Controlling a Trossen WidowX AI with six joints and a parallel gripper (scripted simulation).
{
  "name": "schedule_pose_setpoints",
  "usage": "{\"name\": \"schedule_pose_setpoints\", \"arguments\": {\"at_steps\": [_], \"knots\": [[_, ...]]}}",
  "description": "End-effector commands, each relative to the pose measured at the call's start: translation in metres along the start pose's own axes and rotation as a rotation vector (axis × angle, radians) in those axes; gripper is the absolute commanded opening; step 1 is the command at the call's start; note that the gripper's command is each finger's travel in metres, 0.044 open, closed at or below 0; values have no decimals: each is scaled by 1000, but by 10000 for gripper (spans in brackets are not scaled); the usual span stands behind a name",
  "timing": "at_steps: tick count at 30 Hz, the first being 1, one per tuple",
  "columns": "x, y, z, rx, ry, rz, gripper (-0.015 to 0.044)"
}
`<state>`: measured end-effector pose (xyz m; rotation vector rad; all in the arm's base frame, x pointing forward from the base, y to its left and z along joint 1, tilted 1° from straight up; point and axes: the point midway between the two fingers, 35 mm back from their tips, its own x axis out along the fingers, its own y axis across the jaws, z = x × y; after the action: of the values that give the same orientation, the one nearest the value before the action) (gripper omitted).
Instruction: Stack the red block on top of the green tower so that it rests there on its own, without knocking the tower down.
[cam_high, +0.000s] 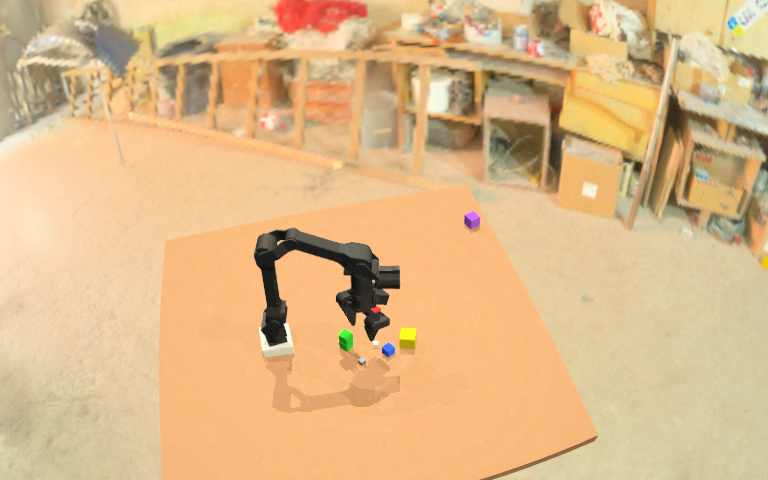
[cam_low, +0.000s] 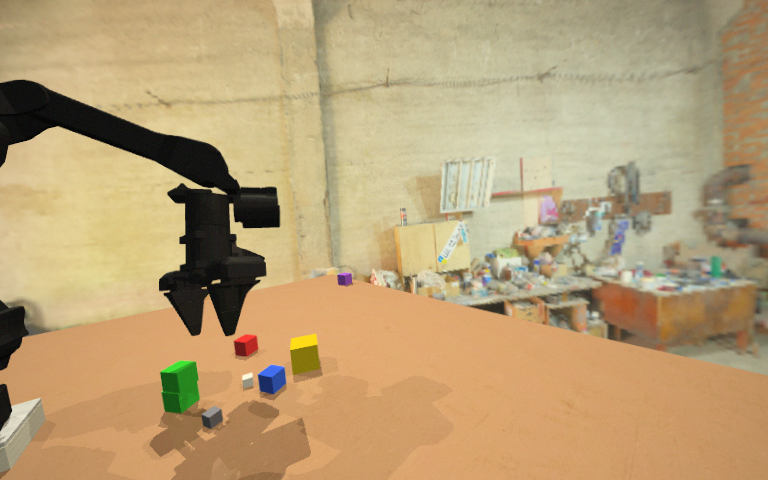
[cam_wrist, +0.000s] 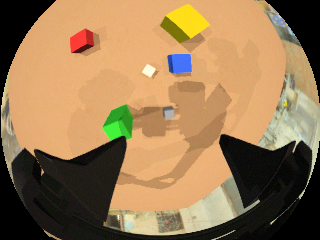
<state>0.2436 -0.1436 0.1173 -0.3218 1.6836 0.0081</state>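
The gripper (cam_low: 208, 332) hangs spread wide and empty above the table (cam_low: 509, 396). The red block (cam_low: 245, 344) lies apart from the green tower (cam_low: 179, 386), both near the middle of the table.

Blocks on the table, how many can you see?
8. Two green blocks stacked, a grey one in front, white and blue beside, yellow and red behind, purple at the far edge. None seems hidden.
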Motion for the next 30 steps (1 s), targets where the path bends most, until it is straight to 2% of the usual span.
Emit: {"name": "schedule_pose_setpoints", "arguments": {"at_steps": [1, 14, 21, 25, 30], "knots": [[-4, 23, 37, -41, -60, 35, 440], [-21, 118, 111, -166, -183, 146, 440], [-23, 122, 114, -173, -187, 152, 440], [-11, 124, 117, -173, -187, 152, 440], [19, 128, 123, -173, -187, 152, 440]]}}
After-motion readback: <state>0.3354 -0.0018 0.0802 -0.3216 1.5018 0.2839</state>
